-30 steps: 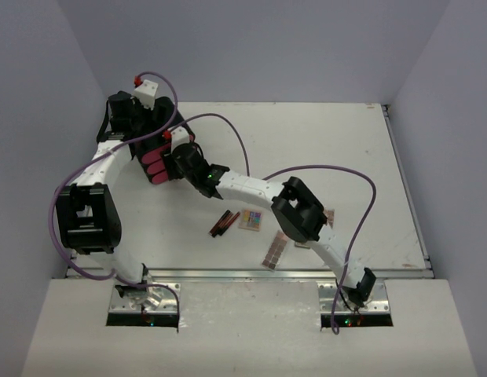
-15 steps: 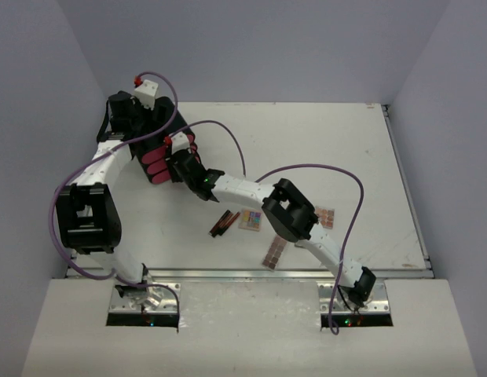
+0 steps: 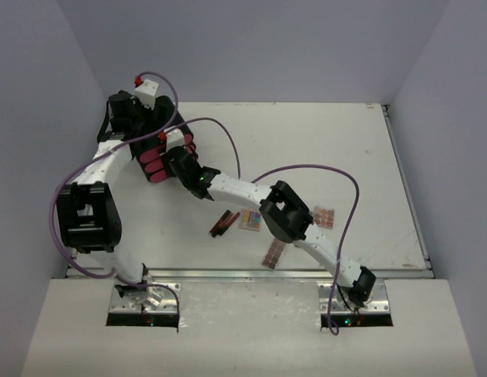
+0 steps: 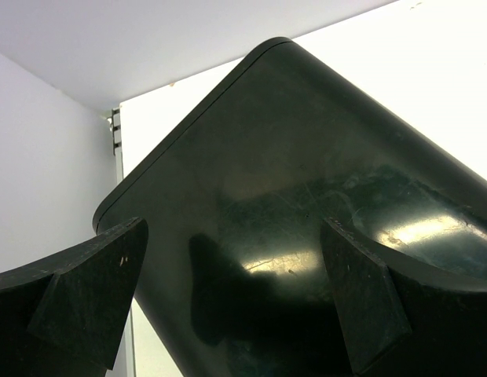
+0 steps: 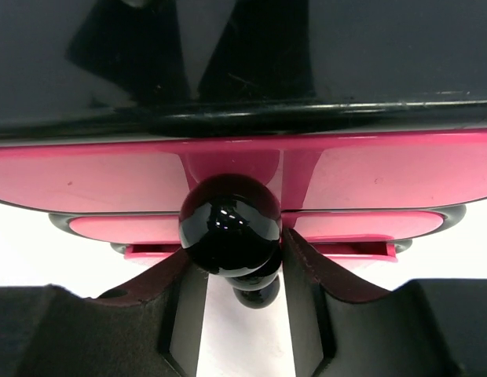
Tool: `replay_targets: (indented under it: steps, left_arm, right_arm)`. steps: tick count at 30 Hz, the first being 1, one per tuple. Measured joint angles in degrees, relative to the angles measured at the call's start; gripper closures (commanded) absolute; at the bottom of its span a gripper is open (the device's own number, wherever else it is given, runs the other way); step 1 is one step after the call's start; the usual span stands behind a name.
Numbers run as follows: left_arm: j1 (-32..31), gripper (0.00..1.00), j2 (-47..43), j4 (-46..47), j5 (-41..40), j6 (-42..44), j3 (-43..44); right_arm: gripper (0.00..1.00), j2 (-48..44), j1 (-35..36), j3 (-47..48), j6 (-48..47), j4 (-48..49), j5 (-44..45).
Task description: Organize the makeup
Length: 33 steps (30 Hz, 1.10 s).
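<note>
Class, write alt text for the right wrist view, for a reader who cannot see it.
The right pincer clamps a glossy black knob on a pink drawer front. Above is the black box's shiny top edge; more pink drawers show below.

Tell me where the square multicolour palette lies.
In the top view the square palette lies just right of the slim sticks, left of the right arm's elbow.

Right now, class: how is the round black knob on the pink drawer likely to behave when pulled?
The knob looks glossy and spherical, so the right gripper could slip off. It seems rigid, probably hard plastic. Pulling should slide the pink drawer out, though the black box might shift.
</note>
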Motion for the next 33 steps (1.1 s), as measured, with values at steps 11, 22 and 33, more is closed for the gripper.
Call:
replay_targets:
  steps: [11, 22, 33]
  left_arm:
    - [0.0, 0.08, 0.0, 0.0, 0.0, 0.0, 0.0]
    - [0.0, 0.08, 0.0, 0.0, 0.0, -0.1, 0.0]
    - [0.0, 0.08, 0.1, -0.6, 0.0, -0.3, 0.4]
  right_arm:
    - [0.99, 0.0, -0.1, -0.1, -0.4, 0.0, 0.5]
    - [1.00, -7.4, 0.3, -15.1, 1.1, 7.7, -1.2]
    - [0.70, -22.2, 2.7, -40.8, 1.6, 14.2, -2.1]
